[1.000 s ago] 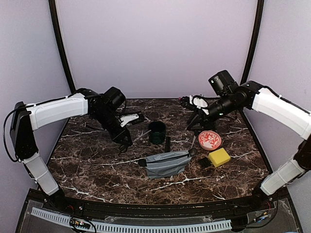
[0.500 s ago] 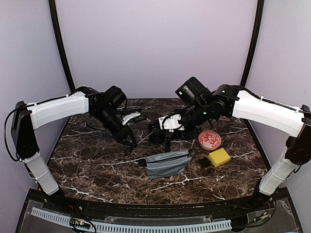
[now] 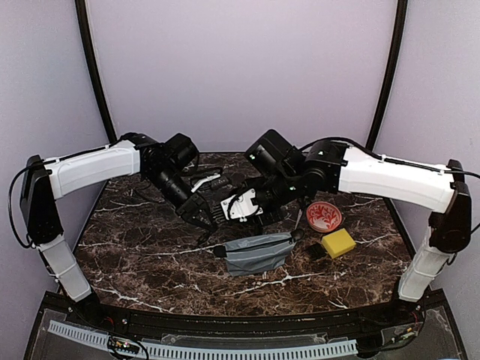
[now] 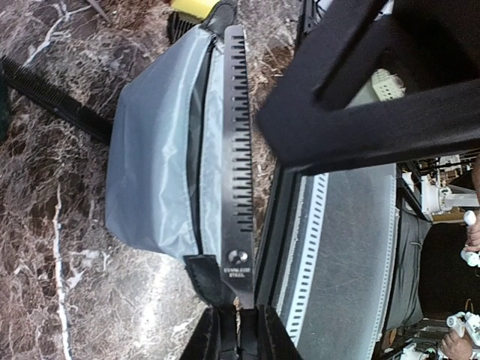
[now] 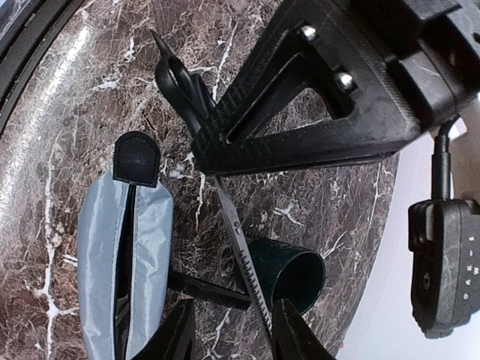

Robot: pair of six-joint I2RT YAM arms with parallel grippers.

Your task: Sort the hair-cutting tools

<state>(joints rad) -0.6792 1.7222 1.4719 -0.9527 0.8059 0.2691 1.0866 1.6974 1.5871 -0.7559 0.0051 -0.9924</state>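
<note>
The scissors point(image 4: 236, 150), a toothed thinning pair, hang in the air over the middle of the bench point(image 3: 142, 255), close above the grey pouch point(image 4: 154, 165). The left claw point(image 4: 238, 341) is clamped narrow on them near the pivot. A handle loop sticks out behind it and the blade reaches towards the right arm. The right claw point(image 5: 236, 334) stands partly open with the blade tip between its fingers, close by one of them; I can't tell if it touches.

Below, the pouch lies with its zip mouth open. The black comb point(image 5: 210, 291) reaches its far edge, and the dark green cup point(image 5: 292, 274) sits beside the comb. The red plate point(image 3: 324, 216) and yellow sponge point(image 3: 338, 243) sit right of the pouch. Bare marble runs along the left side and the near edge.
</note>
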